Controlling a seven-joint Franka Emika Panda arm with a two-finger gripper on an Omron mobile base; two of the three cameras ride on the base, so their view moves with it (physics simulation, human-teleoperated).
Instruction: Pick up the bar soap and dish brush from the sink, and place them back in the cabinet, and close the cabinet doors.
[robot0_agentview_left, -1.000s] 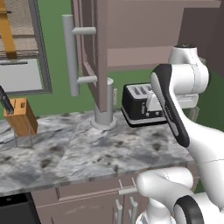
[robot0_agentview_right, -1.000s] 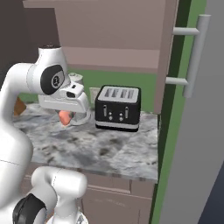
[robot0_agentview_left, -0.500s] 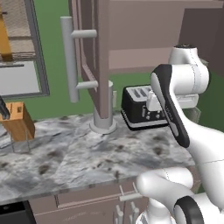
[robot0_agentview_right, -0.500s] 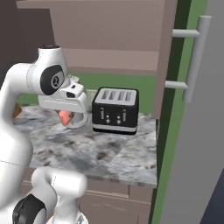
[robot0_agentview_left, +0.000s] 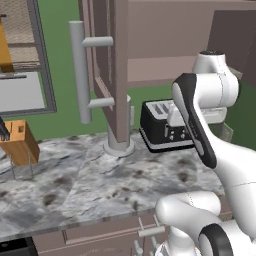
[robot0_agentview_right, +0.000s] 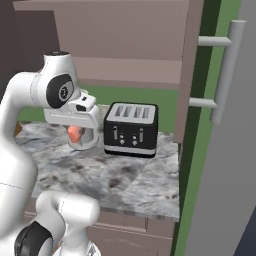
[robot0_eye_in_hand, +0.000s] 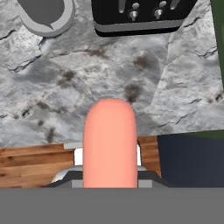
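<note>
The soap (robot0_eye_in_hand: 109, 142), a salmon-pink block, sits clamped endwise in the gripper (robot0_eye_in_hand: 108, 175), jaws closed partway on its sides. In the hand view it stands over the near edge of a grey marbled counter (robot0_eye_in_hand: 175, 87), with wood flooring below that edge. From the right base camera, a patch of the soap (robot0_agentview_right: 74, 133) shows under the white hand, held above the counter (robot0_agentview_right: 125, 185) to the left of a black toaster (robot0_agentview_right: 131, 129).

The toaster (robot0_agentview_left: 162, 125) stands toward the back of the counter, slots up, its front knobs facing the robot. Just left of it in the left base view is a grey cylinder on a round base (robot0_agentview_left: 120, 145), partly hidden by an open cabinet door (robot0_agentview_left: 112, 70). That door hangs edge-on over the counter, its long grey bar handle (robot0_agentview_left: 79, 70) upright. The other door (robot0_agentview_right: 220, 150) swings wide at the right of the right base view, its handle (robot0_agentview_right: 227, 70) also upright. Between them the mauve-brown cabinet (robot0_agentview_right: 125, 45) stands open above the toaster. A wooden knife block (robot0_agentview_left: 20, 142) rests at the counter's left end.
</note>
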